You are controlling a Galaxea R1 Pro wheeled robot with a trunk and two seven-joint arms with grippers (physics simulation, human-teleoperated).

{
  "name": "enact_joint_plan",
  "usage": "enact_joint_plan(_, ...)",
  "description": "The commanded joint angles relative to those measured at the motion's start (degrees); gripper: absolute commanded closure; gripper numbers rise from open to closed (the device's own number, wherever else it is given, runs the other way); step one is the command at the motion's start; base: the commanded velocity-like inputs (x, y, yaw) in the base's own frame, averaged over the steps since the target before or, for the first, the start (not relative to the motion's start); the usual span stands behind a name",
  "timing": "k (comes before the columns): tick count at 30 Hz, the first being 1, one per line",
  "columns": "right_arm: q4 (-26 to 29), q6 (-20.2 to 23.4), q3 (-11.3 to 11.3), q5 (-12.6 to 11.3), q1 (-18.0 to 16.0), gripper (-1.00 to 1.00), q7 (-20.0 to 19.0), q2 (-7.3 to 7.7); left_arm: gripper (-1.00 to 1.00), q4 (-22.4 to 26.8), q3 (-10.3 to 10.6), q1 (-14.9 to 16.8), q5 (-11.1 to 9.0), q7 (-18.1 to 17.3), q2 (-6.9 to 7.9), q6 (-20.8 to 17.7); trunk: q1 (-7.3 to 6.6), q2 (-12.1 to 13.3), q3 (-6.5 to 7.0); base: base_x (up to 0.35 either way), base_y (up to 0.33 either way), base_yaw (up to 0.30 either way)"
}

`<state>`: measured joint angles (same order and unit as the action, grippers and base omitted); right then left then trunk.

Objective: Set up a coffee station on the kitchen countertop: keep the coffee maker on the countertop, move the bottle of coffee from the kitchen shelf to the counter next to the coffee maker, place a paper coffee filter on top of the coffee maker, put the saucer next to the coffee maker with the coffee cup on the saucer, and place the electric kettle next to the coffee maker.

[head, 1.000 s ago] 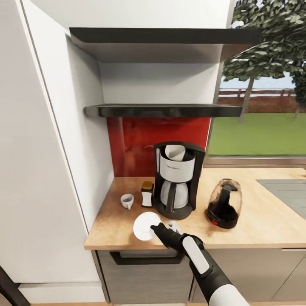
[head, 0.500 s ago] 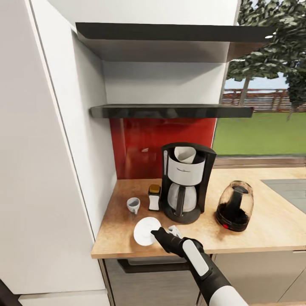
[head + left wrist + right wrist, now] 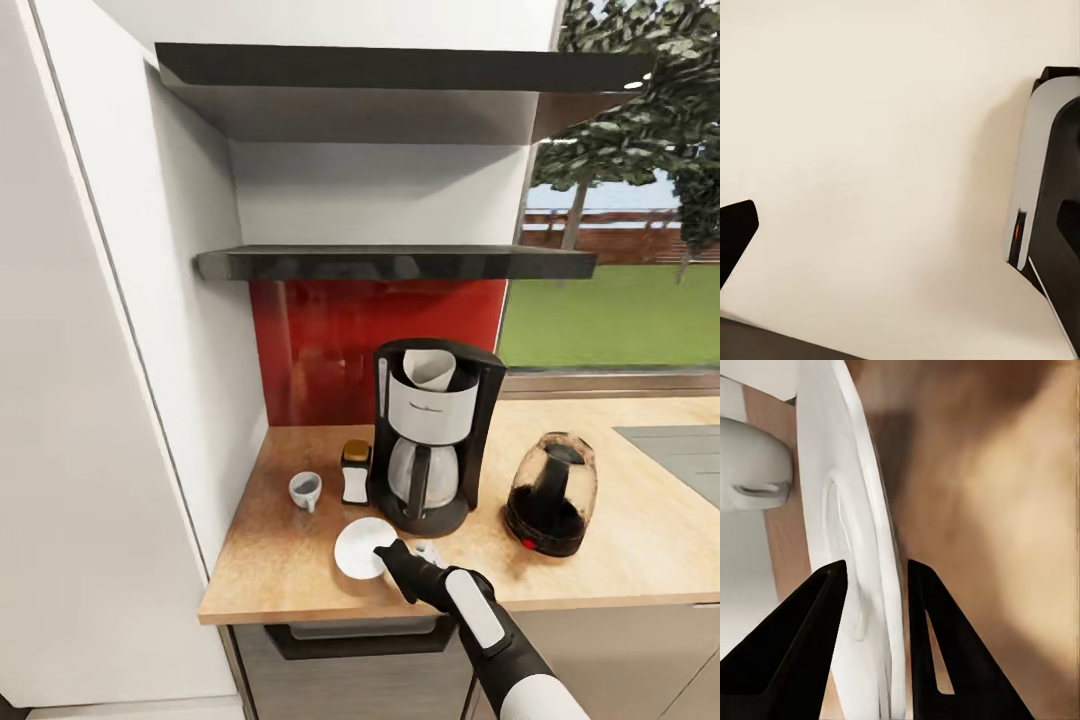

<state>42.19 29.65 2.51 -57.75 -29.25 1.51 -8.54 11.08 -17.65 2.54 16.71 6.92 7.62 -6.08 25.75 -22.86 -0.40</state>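
While the whole head view has slid a bit since half a second ago (camera moved, so the counter stuff just sits a touch differently in frame), the real change is small: the saucer and the right gripper holding it now sit a little closer to the coffee maker, just in front of its base and near the front edge of the kitchen countertop. In the right wrist view the two black fingers are pinching the saucer's rim from both sides, with the plate seen edge-on between them, so it's clamped on the saucer for sure. Whether the plate is resting flat on the wood or lifted slightly, I honestly can't tell. The coffee cup stands by itself on the countertop to the left of the bottle of coffee, which is right beside the coffee maker. The paper coffee filter sits in the top of the machine. The electric kettle is on the other side of the coffee maker, apart from it. The kitchen shelf hangs above. The left wrist view gives a plain cream surface with a dark fingertip at each side edge, so that claw is spread wide open.
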Motion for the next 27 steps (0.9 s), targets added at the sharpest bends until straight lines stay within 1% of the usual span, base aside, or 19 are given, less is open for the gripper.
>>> enact_joint_plan(1, 0.01, 0.14, -0.02, -0.32, -0.02, 1.00, 0.16, 0.01, -1.00, 0.09, -0.36, 0.01, 0.81, 0.02, -0.05, -0.31, 0.03, -0.06, -0.04, 0.028, -0.015, 0.000)
enact_joint_plan(9, 0.00, 0.15, -0.05, -0.27, -0.02, 1.00, 0.16, 0.01, -1.00, 0.09, -0.37, 0.01, 0.95, 0.02, -0.05, -0.38, 0.03, -0.06, -0.04, 0.005, -0.003, 0.000)
enact_joint_plan(10, 0.00, 0.13, -0.05, -0.26, -0.02, -1.00, 0.16, 0.01, -1.00, 0.09, -0.37, 0.01, 0.95, 0.02, -0.04, -0.38, 0.03, -0.06, -0.04, 0.000, 0.000, 0.000)
enact_joint_plan(23, 0.73, 0.30, 0.07, -0.25, -0.02, -1.00, 0.16, 0.01, -1.00, 0.09, -0.37, 0.01, 0.95, 0.02, 0.03, -0.34, 0.03, -0.06, -0.04, 0.000, 0.000, 0.000)
enact_joint_plan(27, 3.44, 0.52, 0.04, -0.25, -0.02, -1.00, 0.23, 0.01, -1.00, 0.09, -0.37, 0.01, 0.95, 0.02, -0.01, -0.34, 0.03, -0.06, -0.04, 0.000, -0.093, 0.000)
